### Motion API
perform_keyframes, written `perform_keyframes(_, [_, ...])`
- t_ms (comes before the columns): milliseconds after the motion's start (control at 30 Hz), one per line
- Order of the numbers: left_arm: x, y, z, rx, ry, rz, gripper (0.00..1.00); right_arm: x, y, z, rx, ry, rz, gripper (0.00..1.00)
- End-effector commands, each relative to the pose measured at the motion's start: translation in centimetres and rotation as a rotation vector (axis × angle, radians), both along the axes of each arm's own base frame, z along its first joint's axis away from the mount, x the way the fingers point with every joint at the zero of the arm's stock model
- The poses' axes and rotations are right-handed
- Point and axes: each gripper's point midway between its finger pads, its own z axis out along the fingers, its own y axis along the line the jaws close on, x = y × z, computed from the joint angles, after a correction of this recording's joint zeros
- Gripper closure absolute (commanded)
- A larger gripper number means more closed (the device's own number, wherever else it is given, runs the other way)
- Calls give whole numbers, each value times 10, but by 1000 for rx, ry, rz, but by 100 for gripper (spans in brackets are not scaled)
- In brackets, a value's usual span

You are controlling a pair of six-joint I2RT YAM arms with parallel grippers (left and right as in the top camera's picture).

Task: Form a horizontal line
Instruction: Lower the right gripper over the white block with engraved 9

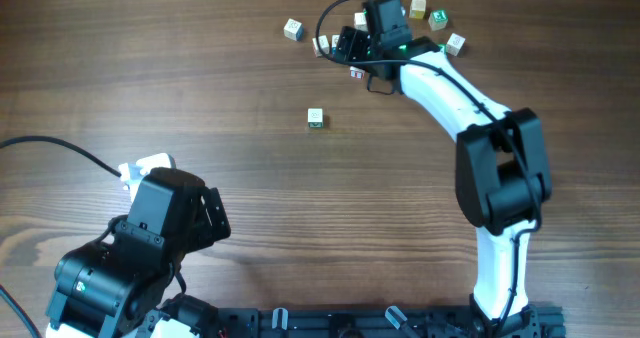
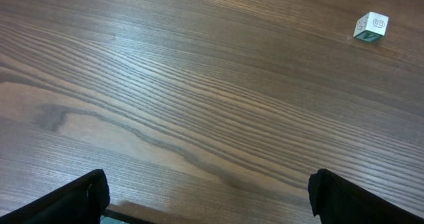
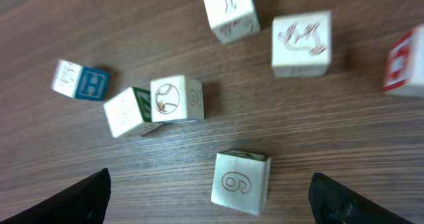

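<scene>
Though wide apart, left gripper (image 2: 207,184) and right gripper (image 3: 209,184) only tips in view; red-marked cube (image 3: 405,59) half off-frame.

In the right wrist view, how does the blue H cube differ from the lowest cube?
The H cube shows a solid blue face with a white letter; the lowest cube shows a thin outlined digit on white. The H cube lies far left; the lowest cube lies mid-picture. Both rest on the table.
</scene>
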Motion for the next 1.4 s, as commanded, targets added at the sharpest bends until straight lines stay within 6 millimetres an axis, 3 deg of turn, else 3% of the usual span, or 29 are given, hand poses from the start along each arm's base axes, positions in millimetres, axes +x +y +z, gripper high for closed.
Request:
perform_keyframes(0, [1,4,0,9,-6,24,0,7,2,-6,-15,-15,-32,7])
perform_keyframes(133, [1,4,0,9,-7,24,0,11,7,-10,-83,-61,105,7])
perform_keyframes(267, [1,4,0,9,-6,24,0,3,7,-16,-208,-70,294,1])
perform_keyframes(467, [1,4,0,9,-6,24,0,-8,13,-22,-273,-73,508,1])
perform_keyframes(633, [1,4,0,9,-6,24,0,-11,21,-20,-261,-107,626,9])
perform_keyframes(967, [1,4,0,9,-6,24,0,-1,-8,-25,-258,-126,684,13])
perform_keyframes(1200, [1,4,0,9,-6,24,0,-6,-5,-45,-266,-115,770,20])
perform_keyframes(1367, [1,4,0,9,-6,24,0,-5,-5,-44,-291,-139,805,21])
